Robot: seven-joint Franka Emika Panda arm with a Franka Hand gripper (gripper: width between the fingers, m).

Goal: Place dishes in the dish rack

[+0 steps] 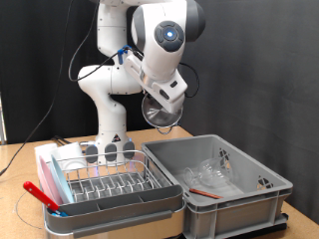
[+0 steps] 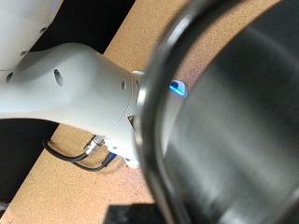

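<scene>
My gripper (image 1: 161, 100) hangs in the air above the gap between the rack and the crate, shut on the rim of a shiny steel bowl (image 1: 159, 115). In the wrist view the bowl (image 2: 238, 121) fills most of the picture, very close; a black fingertip shows at the bottom edge there. The dish rack (image 1: 108, 182), low silver wire in a grey tray (image 1: 120, 211), stands below at the exterior view's lower left. Small clear glass pieces (image 1: 214, 171) lie in the grey crate. The light blue plate stands upright in the rack's left end.
A large grey crate (image 1: 261, 189) stands at the exterior view's right of the rack, with a red-handled thing (image 1: 204, 192) inside. A red utensil (image 1: 38, 194) leans at the rack's left end. The robot's base (image 1: 110, 149) rises behind the rack, also in the wrist view (image 2: 65, 84).
</scene>
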